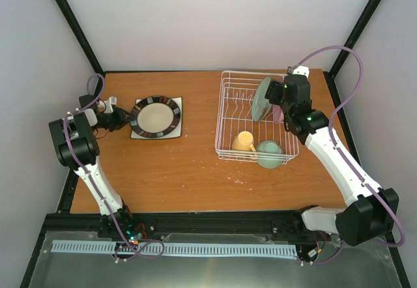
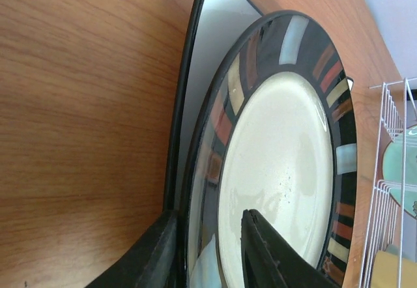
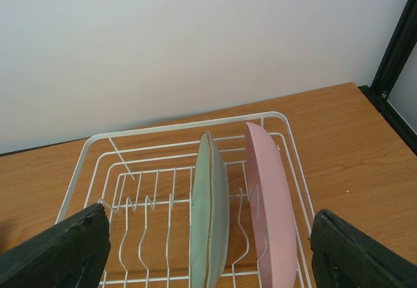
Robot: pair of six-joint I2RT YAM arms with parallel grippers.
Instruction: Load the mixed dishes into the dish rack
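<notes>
The dark-rimmed cream plate lies flat on the white square plate at the left of the worktop. Its glazed cream centre is ringed by a black band with orange, grey and pale blocks. The left wrist view cuts off its near edge, and only a white strip of the square plate with a dark rim shows past it. The left gripper is at the plate's left edge. Its jaws are narrow and closing on the rim, one finger on the glazed face and the other outside the edge.

The dish rack stands well apart to the right. The mint-green plate and the pink plate stand on edge in neighbouring slots. From above, the pink one is mostly hidden behind the right gripper, which hovers over them with jaws spread wide and holds nothing. The yellow mug and the mint-green bowl sit at the rack's near end, touching. Whether the bowl overhangs the rim is hard to tell.
</notes>
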